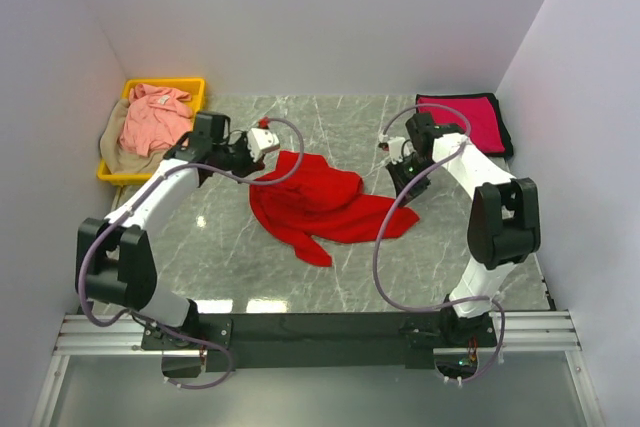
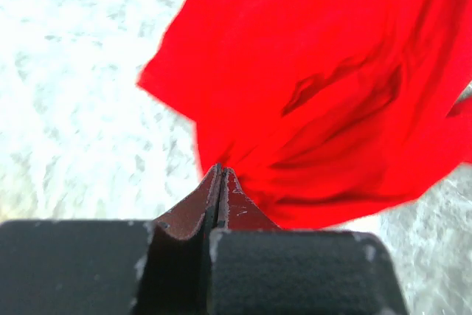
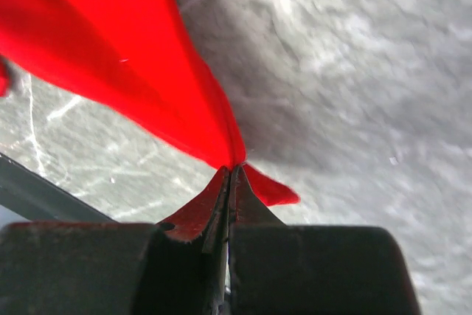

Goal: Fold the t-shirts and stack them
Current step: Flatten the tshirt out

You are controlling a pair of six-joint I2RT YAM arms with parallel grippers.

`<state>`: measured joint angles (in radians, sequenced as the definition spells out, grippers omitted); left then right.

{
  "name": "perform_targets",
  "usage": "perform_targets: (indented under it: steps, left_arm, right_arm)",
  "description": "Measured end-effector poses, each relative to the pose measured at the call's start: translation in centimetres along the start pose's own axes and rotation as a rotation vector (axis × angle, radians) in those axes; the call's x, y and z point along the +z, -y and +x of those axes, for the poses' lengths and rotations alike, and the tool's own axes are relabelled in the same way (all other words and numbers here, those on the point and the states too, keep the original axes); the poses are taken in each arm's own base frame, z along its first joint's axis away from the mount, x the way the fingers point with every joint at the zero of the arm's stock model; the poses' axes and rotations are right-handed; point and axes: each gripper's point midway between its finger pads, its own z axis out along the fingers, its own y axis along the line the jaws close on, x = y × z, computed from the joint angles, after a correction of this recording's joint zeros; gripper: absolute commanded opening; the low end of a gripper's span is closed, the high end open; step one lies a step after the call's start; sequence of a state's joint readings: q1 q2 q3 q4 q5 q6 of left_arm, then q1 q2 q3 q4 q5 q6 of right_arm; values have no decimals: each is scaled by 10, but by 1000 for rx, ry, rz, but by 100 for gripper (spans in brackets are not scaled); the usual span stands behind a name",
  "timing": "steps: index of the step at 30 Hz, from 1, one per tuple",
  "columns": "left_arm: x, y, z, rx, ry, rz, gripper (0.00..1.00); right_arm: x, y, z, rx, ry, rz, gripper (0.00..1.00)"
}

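The bright red t-shirt (image 1: 315, 202) lies crumpled on the marble table's middle. My left gripper (image 1: 270, 145) is shut, empty, above its far left edge; in the left wrist view the jaws (image 2: 219, 171) meet above red cloth (image 2: 332, 86). My right gripper (image 1: 398, 169) is shut on its right end; in the right wrist view the jaws (image 3: 234, 170) pinch a stretched red fold (image 3: 125, 57) above the table. The crimson-magenta t-shirt (image 1: 460, 119) lies folded flat at the back right. The salmon pink t-shirt (image 1: 155, 119) and the tan t-shirt (image 1: 112, 152) lie in the bin.
A yellow plastic bin (image 1: 190, 84) stands at the back left corner, the tan cloth hanging over its left rim. The folded crimson shirt lies on a dark cloth or mat (image 1: 503, 132). White walls close the table on three sides. The arms' base rail (image 1: 320, 327) runs along the near edge.
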<state>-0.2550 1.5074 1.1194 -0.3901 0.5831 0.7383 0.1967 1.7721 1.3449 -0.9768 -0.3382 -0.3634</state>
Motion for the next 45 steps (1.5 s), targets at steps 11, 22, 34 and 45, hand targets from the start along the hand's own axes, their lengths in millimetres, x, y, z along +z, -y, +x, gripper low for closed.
perform_targets:
  steps: [11,22,34,45]
  left_arm:
    - [-1,44,-8,36,14,113,49]
    - [77,101,4,189,-31,280,52]
    - [63,27,-10,132,-41,142,1]
    - [-68,-130,-96,-70,235,-272,1]
  right_arm:
    - [-7,-8,34,-42,-62,-19,0]
    - [-3,-16,47,-27,-95,-59,0]
    - [-26,4,38,5,-48,-5,0]
    - [-126,50,-53,-105,271,285,0]
